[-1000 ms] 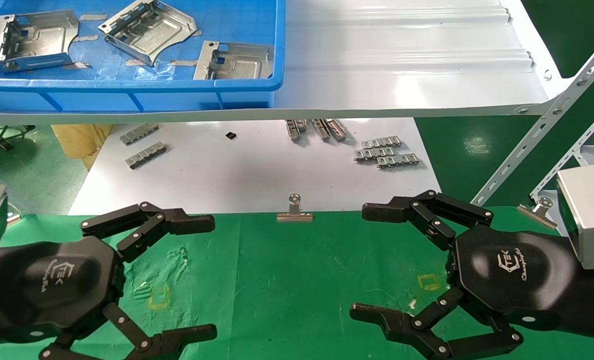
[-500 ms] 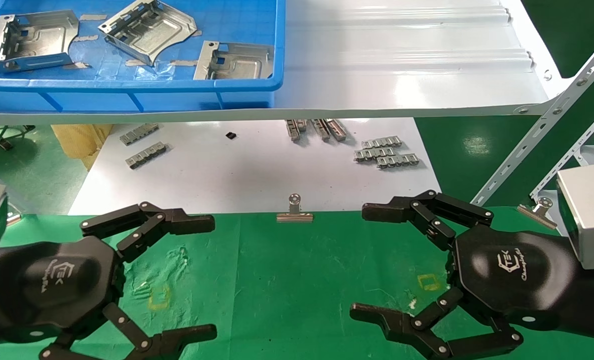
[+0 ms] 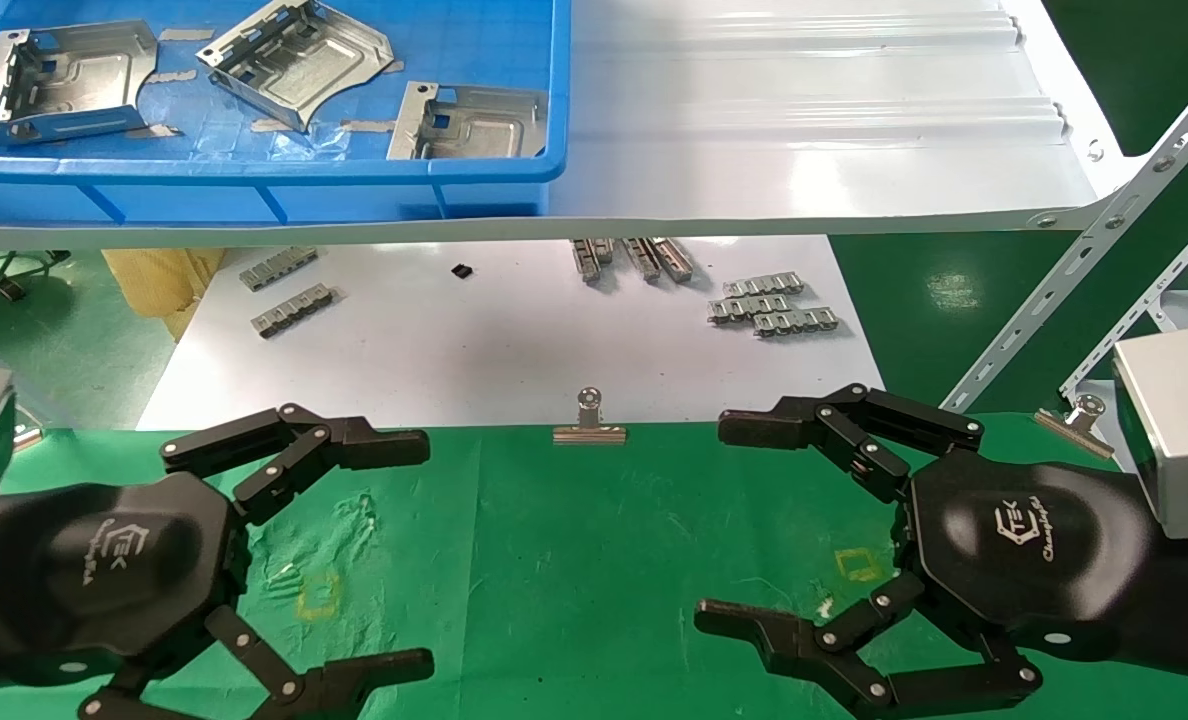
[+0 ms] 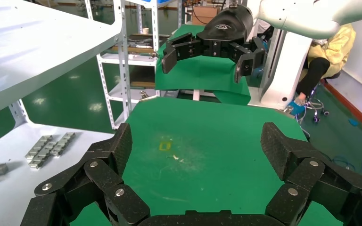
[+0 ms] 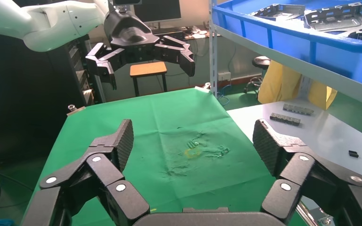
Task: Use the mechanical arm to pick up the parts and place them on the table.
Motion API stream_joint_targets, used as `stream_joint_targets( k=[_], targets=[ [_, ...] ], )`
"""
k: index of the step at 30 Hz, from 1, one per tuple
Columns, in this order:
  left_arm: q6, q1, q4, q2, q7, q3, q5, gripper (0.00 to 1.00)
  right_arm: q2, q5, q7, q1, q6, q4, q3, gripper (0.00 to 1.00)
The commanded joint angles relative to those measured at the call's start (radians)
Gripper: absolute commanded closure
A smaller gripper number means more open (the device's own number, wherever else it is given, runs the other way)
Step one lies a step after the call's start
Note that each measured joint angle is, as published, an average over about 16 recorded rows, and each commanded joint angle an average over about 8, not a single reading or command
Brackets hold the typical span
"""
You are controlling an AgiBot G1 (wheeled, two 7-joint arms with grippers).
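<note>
Parts [image 3: 299, 60] lie in the blue bin [image 3: 254, 180] — both pincers, left pincer [image 3: 409, 545] and right pincer [image 3: 729, 525], hover wide open and empty over the table [image 3: 574, 560].

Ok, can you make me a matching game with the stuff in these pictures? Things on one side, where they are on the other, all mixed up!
Things:
1. silver brackets
2. toothed metal strips
3. binder clip
4. left gripper

Places:
A. hovering open over the green cloth
B. at the seam between the white board and the green cloth
C. in the blue tray on the upper shelf
D. lying on the white board

Pairs: 1-C, 2-D, 3-B, 4-A
</note>
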Motion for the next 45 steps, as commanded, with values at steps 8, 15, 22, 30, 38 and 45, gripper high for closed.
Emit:
stream_joint_targets(
  k=[8, 15, 22, 30, 38, 45],
  targets=[
    [0.0, 0.0, 0.0, 0.0, 0.0, 0.0, 0.0, 0.0, 0.0, 0.0, 0.0, 0.0, 0.0, 0.0, 0.0, 1.0],
    [0.0, 0.0, 0.0, 0.0, 0.0, 0.0, 0.0, 0.0, 0.0, 0.0, 0.0, 0.0, 0.0, 0.0, 0.0, 1.0],
    [0.0, 0.0, 0.0, 0.0, 0.0, 0.0, 0.0, 0.0, 0.0, 0.0, 0.0, 0.0, 0.0, 0.0, 0.0, 1.0],
    [0.0, 0.0, 0.0, 0.0, 0.0, 0.0, 0.0, 0.0, 0.0, 0.0, 0.0, 0.0, 0.0, 0.0, 0.0, 1.0],
    [0.0, 0.0, 0.0, 0.0, 0.0, 0.0, 0.0, 0.0, 0.0, 0.0, 0.0, 0.0, 0.0, 0.0, 0.0, 1.0],
    [-0.012, -0.066, 0.008, 0.016, 0.003, -0.009, 0.004, 0.0, 0.0, 0.0, 0.0, 0.0, 0.0, 0.0, 0.0, 0.96]
  ],
)
